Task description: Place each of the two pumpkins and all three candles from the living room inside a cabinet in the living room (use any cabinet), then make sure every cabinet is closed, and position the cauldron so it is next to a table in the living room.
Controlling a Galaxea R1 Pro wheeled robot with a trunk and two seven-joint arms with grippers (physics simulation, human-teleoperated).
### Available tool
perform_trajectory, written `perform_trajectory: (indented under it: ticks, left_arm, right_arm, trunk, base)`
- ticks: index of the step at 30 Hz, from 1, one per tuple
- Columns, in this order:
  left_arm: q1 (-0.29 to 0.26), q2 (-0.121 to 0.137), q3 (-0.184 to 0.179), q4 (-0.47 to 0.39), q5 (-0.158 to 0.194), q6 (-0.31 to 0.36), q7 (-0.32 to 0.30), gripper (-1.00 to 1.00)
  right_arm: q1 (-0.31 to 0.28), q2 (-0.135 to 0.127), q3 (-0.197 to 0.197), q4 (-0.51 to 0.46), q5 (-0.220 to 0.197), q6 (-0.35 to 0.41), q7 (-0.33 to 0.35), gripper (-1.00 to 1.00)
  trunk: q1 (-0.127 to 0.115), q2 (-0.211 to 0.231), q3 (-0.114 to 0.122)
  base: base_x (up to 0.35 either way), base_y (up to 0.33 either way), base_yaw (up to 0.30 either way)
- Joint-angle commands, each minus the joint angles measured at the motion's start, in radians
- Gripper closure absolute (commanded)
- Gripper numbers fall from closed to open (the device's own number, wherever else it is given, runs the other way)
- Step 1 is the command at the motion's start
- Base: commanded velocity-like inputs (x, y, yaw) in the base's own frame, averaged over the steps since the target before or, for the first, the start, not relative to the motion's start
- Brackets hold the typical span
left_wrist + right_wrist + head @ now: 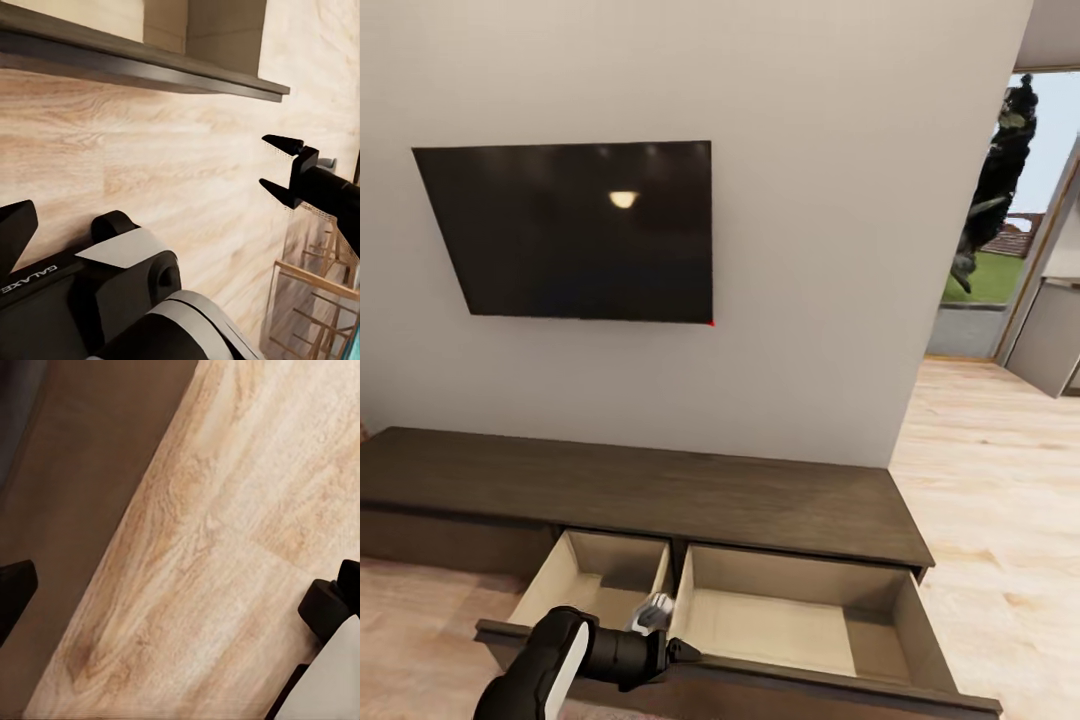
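- In the head view we see the cabinet (650,490) across the lower half of the frame, set against the white wall (830,250), with a dark television (575,230) mounted above it at upper left.
- Two drawers stand pulled out at the bottom of the frame: the left drawer (550,590) and the wider right drawer (905,625). Both show bare pale interiors — we see nothing lying in either.
- Our left arm (560,665) rises from the bottom left of the frame, its tip at the divider between the two drawers, just over the front edge; a small pale-grey part (655,612) shows there, too small to identify.
- We cannot tell whether the left end effector is apart or together.
- In the left wrist view, a black end effector (276,166) at centre right has its two fingers apart with nothing between them, over the wooden floor (172,165); the dark cabinet edge (150,69) crosses the top of the frame. By its position we take it for the right one.
- The right wrist view shows floor planks (225,547) and a dark-brown surface (82,472) at upper left.
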Motion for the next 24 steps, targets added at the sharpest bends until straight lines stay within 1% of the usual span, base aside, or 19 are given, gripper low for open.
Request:
perform_trajectory:
  ticks: [1,10,24]
  left_arm:
    - [0.000,-0.001,0.000,0.000,0.000,0.000,0.000,-1.00]
    - [0.000,-0.002,0.000,0.000,-0.001,0.000,0.001,-1.00]
    - [0.000,-0.002,-0.001,0.000,-0.001,0.000,0.002,-1.00]
  right_arm:
    - [0.000,0.000,0.000,0.000,0.000,0.001,0.000,-1.00]
    - [0.000,0.000,0.000,0.000,-0.002,0.003,0.000,-1.00]
    - [0.000,0.001,0.000,0.000,-0.002,0.004,0.000,-1.00]
  trunk:
    - [0.000,0.000,0.000]
    - [0.000,0.000,0.000]
    - [0.000,0.000,0.000]
  base:
    - [-0.067,-0.002,0.292]
    - [-0.130,0.000,0.292]
    - [-0.008,0.000,0.292]
